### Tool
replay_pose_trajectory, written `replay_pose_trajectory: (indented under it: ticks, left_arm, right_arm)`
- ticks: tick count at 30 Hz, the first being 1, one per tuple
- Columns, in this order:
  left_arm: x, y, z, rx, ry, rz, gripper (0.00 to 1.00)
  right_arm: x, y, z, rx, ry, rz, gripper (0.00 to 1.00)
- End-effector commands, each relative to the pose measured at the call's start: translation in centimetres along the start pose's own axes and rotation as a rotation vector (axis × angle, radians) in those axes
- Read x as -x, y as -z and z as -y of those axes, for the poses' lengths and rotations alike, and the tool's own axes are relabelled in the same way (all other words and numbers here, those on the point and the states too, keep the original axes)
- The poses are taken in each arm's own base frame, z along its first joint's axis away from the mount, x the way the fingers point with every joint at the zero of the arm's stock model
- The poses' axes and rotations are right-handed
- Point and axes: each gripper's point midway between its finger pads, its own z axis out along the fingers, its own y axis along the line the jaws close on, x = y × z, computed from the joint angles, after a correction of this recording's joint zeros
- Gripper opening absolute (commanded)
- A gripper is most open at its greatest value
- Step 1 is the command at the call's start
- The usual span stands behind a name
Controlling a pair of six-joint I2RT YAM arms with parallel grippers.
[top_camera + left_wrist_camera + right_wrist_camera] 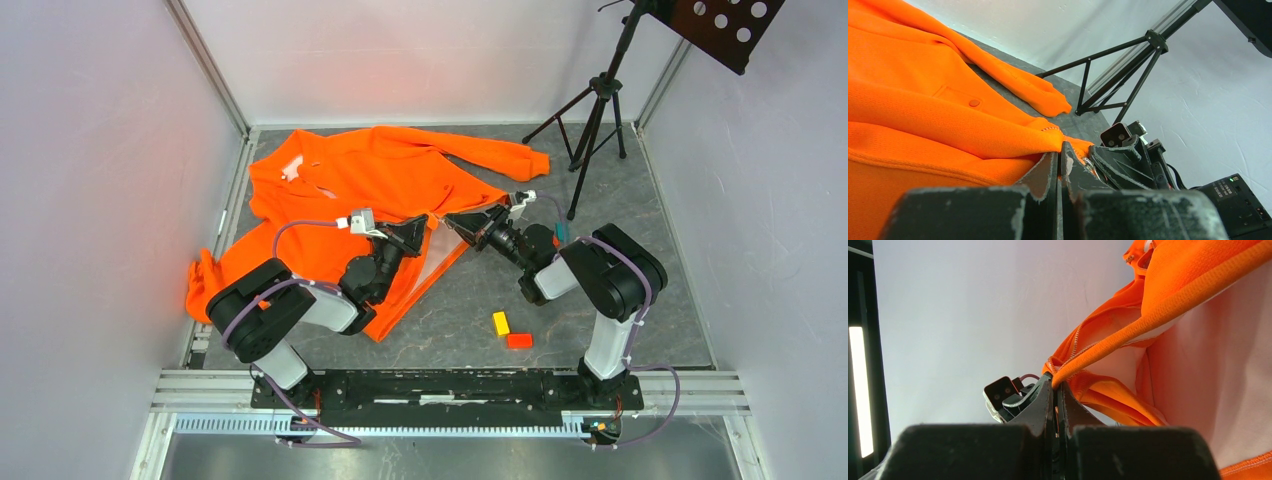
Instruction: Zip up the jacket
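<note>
– Top external first: jacket (360,180) location?
– Far-left part of grey table (640,210), spread out. White label (293,165) at far-left end. One sleeve (500,155) stretched rt, cuff near tripod (595,110); other sleeve bunched by left wall. Front open at bottom, pale lining (440,262) showing.
– And left gripper (418,232)?
– Over lower front edge, approx mid-table. Per left wrist view: fingers (1045,175) pressed together, pinching a sliver of orange fabric at the opening.
– Then right gripper (455,222)?
– Just beside the other, tips facing each other across the opening. Per right wrist view: jaws tight on the ribbed hem edge, cloth lifted off the table, zipper teeth (1077,340) running up from the pinch.
– Zipper done up?
– No, open at the bottom. Slider: can't tell, too small or hidden.
– Anything else on the table?
– Yellow block (501,323) & red-orange block (519,340), just beside each other, near front, rt of centre, apart from the jacket. Tripod at far rt, legs on the table by the back wall.
</note>
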Motion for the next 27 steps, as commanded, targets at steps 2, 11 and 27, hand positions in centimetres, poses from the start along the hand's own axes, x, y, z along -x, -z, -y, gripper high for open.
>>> replay_pose_trajectory:
  ticks: [2, 11, 27]
  left_arm:
    - [1.69, -0.30, 0.33, 0.002, -0.038, 0.076, 0.02]
    - [1.49, -0.49, 0.57, -0.007, -0.032, 0.070, 0.02]
    - [1.39, -0.47, 0.68, -0.013, -0.017, 0.067, 0.02]
  right_arm:
    - [-1.78, 2.67, -12.40, 0.506, 0.178, -0.031, 0.00]
    - [-2.01, 2.55, -12.39, 0.508, 0.178, -0.037, 0.00]
    - [-2.04, 2.29, -11.50, 0.486, 0.167, -0.035, 0.00]
